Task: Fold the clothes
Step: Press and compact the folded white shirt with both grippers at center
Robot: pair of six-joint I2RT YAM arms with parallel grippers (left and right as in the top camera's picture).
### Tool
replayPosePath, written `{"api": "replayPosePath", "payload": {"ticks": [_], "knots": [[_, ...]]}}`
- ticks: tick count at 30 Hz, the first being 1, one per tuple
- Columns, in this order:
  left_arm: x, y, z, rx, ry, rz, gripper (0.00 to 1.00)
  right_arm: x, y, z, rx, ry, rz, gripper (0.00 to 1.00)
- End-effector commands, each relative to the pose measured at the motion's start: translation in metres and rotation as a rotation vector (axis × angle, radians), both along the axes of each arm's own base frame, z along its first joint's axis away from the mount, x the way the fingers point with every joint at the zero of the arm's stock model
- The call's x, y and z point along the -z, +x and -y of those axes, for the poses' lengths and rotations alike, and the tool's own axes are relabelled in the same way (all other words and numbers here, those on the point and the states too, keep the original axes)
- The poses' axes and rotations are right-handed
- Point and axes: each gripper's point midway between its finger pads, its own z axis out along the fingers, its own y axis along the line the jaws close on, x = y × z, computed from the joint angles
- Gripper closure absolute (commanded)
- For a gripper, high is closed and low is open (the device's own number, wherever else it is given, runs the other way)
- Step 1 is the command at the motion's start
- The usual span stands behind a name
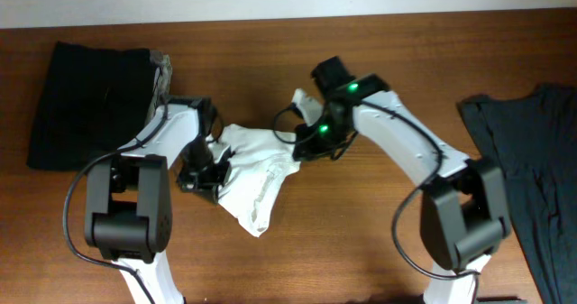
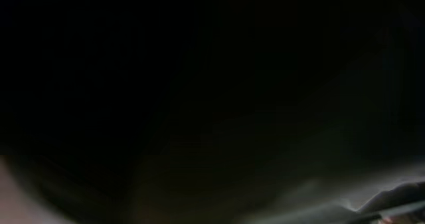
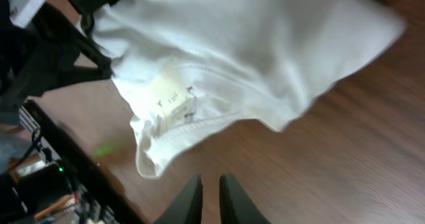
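A white T-shirt (image 1: 257, 173) lies bunched on the wooden table (image 1: 361, 241) between my two arms. My left gripper (image 1: 203, 170) sits at its left edge, shut on the cloth. The left wrist view is almost black, with only a grey fold of cloth (image 2: 372, 194) low on the right. My right gripper (image 1: 302, 142) is at the shirt's upper right edge. In the right wrist view its fingers (image 3: 211, 179) stand a narrow gap apart over bare wood with nothing between them. The shirt (image 3: 252, 51) hangs just beyond them, collar label (image 3: 174, 98) showing.
A folded black garment (image 1: 86, 96) lies at the back left. At the right edge a dark grey garment (image 1: 532, 160) is spread out. A pale patterned cloth (image 1: 162, 74) peeks out beside the black one.
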Motion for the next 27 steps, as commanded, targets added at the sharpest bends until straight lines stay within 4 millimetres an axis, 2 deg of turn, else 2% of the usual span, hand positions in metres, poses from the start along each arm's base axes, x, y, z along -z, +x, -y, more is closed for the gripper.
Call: {"api": "replayPosePath", "payload": {"ticks": [1, 5, 8, 9, 10, 11, 12, 13, 15, 19, 20, 23, 25, 27], "knots": [[-0.001, -0.02, -0.016, -0.09, -0.016, -0.08, 1.0, 0.029, -0.007, -0.013, 0.058, -0.03, -0.108, 0.85], [-0.02, -0.016, -0.022, -0.119, -0.028, -0.072, 0.99, 0.062, -0.01, -0.014, 0.096, -0.081, -0.187, 0.92], [-0.058, 0.008, -0.025, -0.122, -0.043, 0.051, 0.99, 0.073, -0.006, 0.0, 0.134, -0.136, -0.198, 0.91], [-0.069, 0.016, -0.025, -0.121, -0.047, 0.095, 0.9, 0.07, -0.006, 0.002, 0.139, -0.135, -0.207, 0.89], [-0.083, 0.026, -0.025, -0.12, -0.051, 0.148, 0.79, 0.065, -0.008, 0.003, 0.131, -0.119, -0.22, 0.85], [-0.098, 0.038, -0.024, -0.118, -0.056, 0.213, 0.62, 0.054, -0.014, -0.003, 0.077, -0.05, -0.232, 0.76], [-0.109, 0.048, -0.024, -0.117, -0.061, 0.271, 0.51, 0.045, -0.025, -0.011, 0.027, 0.017, -0.262, 0.61], [-0.117, 0.059, -0.024, -0.115, -0.065, 0.327, 0.45, 0.038, -0.036, -0.017, -0.007, 0.061, -0.299, 0.51], [-0.123, 0.084, -0.024, -0.112, -0.074, 0.44, 0.4, 0.039, -0.052, -0.028, -0.07, 0.055, -0.312, 0.35], [-0.117, 0.107, -0.023, -0.106, -0.081, 0.52, 0.4, 0.042, -0.071, -0.062, -0.17, 0.067, -0.258, 0.32], [-0.117, 0.111, -0.023, -0.105, -0.082, 0.536, 0.4, 0.047, -0.07, -0.066, -0.155, 0.032, -0.242, 0.34], [-0.117, 0.114, -0.023, -0.105, -0.083, 0.55, 0.39, 0.069, -0.052, -0.051, -0.072, -0.165, -0.136, 0.75], [-0.117, 0.114, -0.023, -0.105, -0.083, 0.549, 0.39, 0.073, -0.041, -0.039, -0.034, -0.209, -0.114, 0.96], [-0.117, 0.114, -0.023, -0.105, -0.083, 0.55, 0.39, 0.077, -0.029, -0.018, 0.072, -0.274, -0.134, 0.96]]}}
